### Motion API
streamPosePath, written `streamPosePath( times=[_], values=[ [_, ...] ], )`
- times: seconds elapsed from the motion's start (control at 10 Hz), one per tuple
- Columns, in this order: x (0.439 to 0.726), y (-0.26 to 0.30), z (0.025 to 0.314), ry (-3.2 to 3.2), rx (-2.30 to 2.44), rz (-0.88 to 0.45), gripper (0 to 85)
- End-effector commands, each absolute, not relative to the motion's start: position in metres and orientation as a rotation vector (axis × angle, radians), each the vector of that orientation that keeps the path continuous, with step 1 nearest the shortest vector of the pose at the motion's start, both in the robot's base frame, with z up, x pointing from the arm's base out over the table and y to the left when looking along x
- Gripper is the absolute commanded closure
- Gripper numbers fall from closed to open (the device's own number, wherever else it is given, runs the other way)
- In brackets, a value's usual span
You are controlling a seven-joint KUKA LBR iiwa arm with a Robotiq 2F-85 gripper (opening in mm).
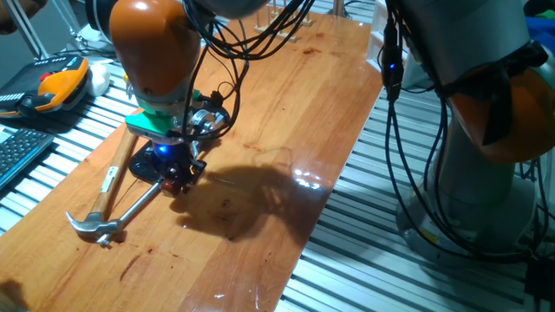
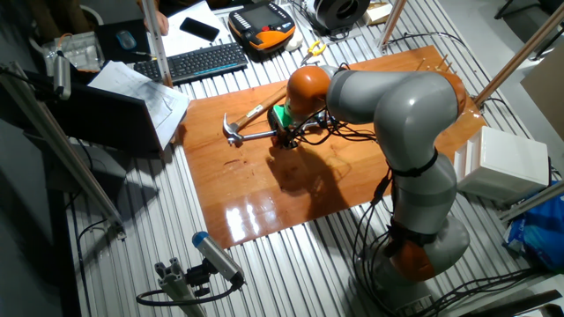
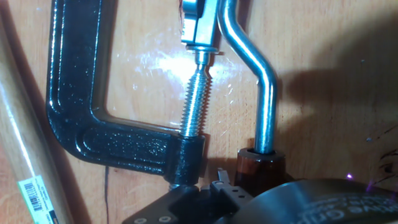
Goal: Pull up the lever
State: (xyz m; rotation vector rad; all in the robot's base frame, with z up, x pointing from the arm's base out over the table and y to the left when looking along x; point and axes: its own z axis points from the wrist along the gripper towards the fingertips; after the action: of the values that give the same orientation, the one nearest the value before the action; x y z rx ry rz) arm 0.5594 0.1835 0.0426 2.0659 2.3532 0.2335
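The tool is down at the clamp on the surface, right at the lever with its reddish tip, grip state unclear; the lever looks low, the pull likely still ahead.

Under my one end effector I count one black C-shaped clamp, and on it one threaded screw and one lever with one reddish-brown tip. One long plain steel rod runs out from the same tool. Beside it lies one wooden-handled claw hammer, bearing one white label. All of this rests on one wooden worktop. Off the worktop I count one keyboard, one orange-and-black handheld pendant, and one white box.
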Motion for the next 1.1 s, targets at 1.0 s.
streamPosePath(
  times=[1.0],
  values=[
    [0.571,0.161,0.060,2.394,2.149,0.349,85.0]
  ],
)
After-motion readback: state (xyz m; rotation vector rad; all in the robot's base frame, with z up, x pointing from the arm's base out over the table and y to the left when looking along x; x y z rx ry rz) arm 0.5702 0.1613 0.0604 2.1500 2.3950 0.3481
